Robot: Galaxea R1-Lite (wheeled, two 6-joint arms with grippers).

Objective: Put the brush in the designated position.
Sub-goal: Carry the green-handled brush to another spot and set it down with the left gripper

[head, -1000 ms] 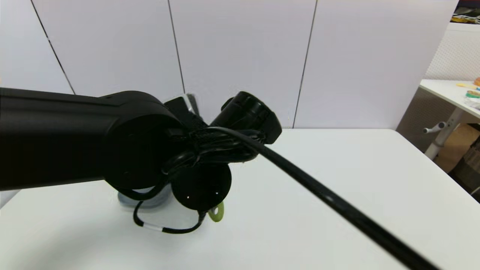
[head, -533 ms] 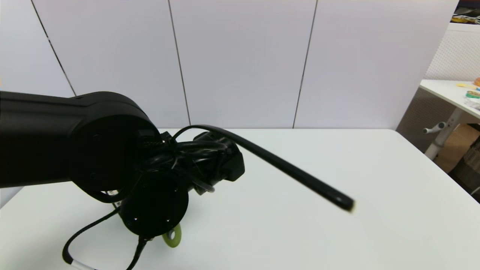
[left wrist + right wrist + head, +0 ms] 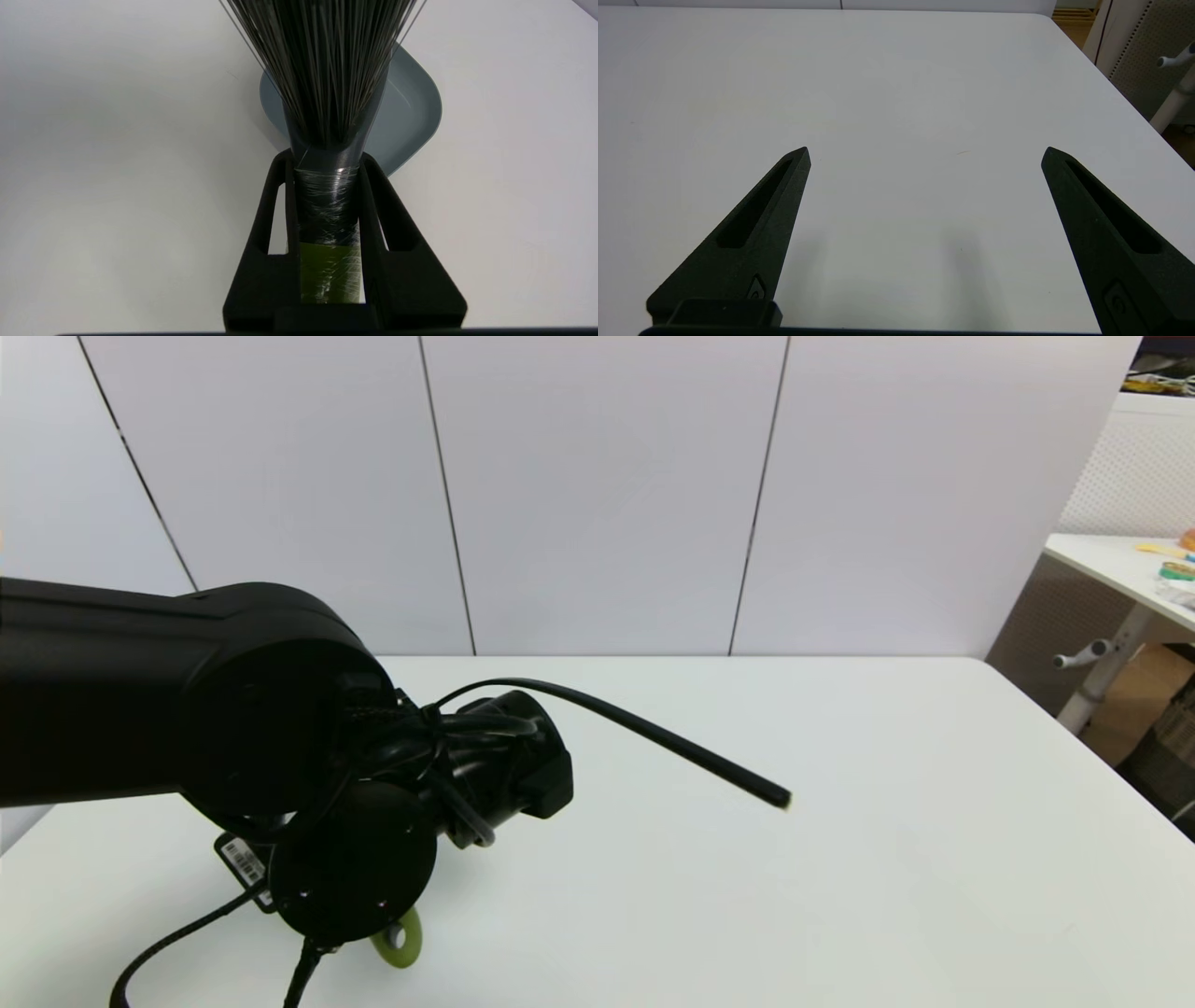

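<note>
L end effector (image 3: 327,186) is clamped on the brush (image 3: 327,205), fingers pinching either side of the silvery neck band, w/ the lime handle running back between them toward the wrist. Brush long axis = in line w/ the fingers; bristles fan out ahead of the tips. So the brush isn't lying anywhere relative to the end effector, it's in it, carried clear of the tabletop (image 3: 93,186).

Key relation: grey-blue plate (image 3: 416,112) sits on the tabletop straight ahead of and beneath the bristle end in the L wrist view, partly hidden behind the brush head. If the plate is the designated spot (judgement, not marked as such), the move is short: forward and down along the brush's own axis. Bristle tips run out of view, so can't tell if they touch anything.

In the head view the L arm (image 3: 187,709) blocks nearly everything; only the handle's green end loop (image 3: 400,943) peeks out below the wrist. Plate is hidden there.

R end effector (image 3: 924,154) is spread wide, holding nothing, over bare tabletop, well apart from the work. L arm is the one in play.

Writing: small white barcode sticker (image 3: 245,866) on the L arm; text too small to read. No brands visible.
</note>
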